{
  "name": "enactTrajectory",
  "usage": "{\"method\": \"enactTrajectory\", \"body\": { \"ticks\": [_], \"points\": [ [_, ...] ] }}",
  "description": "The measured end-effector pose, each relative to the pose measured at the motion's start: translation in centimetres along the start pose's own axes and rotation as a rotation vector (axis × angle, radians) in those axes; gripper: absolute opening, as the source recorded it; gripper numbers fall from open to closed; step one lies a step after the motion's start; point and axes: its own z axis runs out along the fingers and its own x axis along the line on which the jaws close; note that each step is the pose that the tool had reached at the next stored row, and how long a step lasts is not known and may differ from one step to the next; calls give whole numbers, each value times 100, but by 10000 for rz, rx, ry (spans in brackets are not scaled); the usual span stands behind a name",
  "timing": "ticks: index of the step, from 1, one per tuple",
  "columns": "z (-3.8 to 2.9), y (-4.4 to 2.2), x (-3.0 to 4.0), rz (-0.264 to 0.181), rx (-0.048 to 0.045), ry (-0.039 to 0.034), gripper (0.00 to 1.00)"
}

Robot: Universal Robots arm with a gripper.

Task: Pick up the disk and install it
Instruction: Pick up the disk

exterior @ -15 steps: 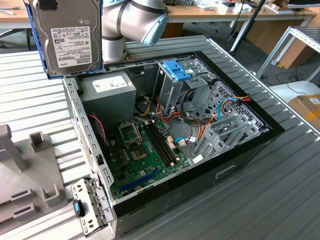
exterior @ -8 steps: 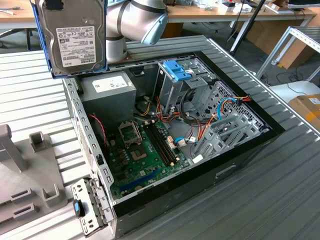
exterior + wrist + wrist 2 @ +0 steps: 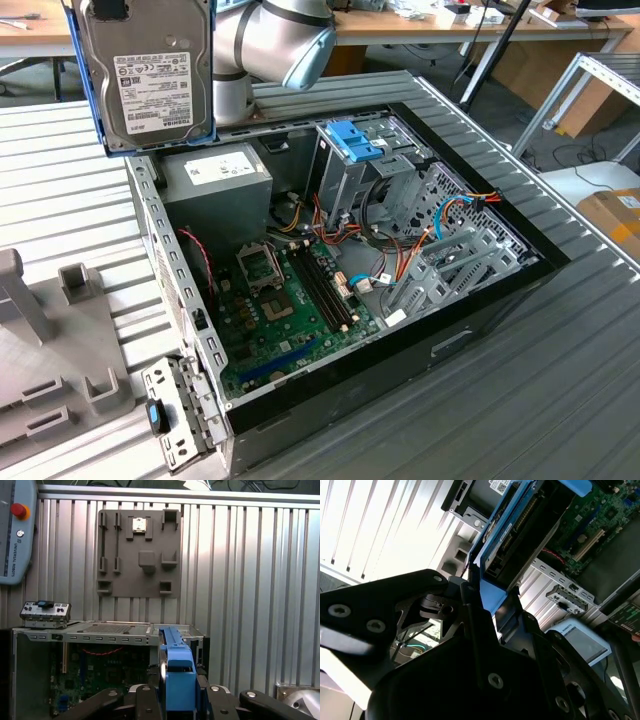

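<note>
Disk [image 3: 150,75] was held upright at upper left of exterior view, clamped by gripper [image 3: 179,704]. Open case [image 3: 455,340] contained motherboard [image 3: 280,320] and drive cage [image 3: 340,185].

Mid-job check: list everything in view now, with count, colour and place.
disk: one, silver-grey with blue rails, held aloft, exterior view's upper left
computer case: one, black, open, on the table
motherboard: one, green, inside the case
power supply: one, grey, inside the case
drive cage: one, grey with blue latch, inside the case
fixture tray: one, grey, on the table, exterior view's left
bracket: one, silver with blue tab, beside a corner of the case
teach pendant: one, pale grey-blue with red button, on the table
table: one, ribbed silver, under the case
arm: one, silver-grey, behind the disk
gripper: one, black, shut on the disk
</note>
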Motion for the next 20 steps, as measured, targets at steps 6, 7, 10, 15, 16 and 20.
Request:
{"method": "enactTrajectory", "body": {
  "ticks": [6,7,10,15,16,20],
  "points": [
    [0,-21,0,-2,0,0,36],
    [-1,-184,6,0,-1,0,36],
    [-4,-529,18,0,0,0,36],
    [-6,-657,22,-1,0,0,36],
    [-6,-680,23,0,0,0,36],
    [-7,-858,29,0,0,0,36]
  ]
}}
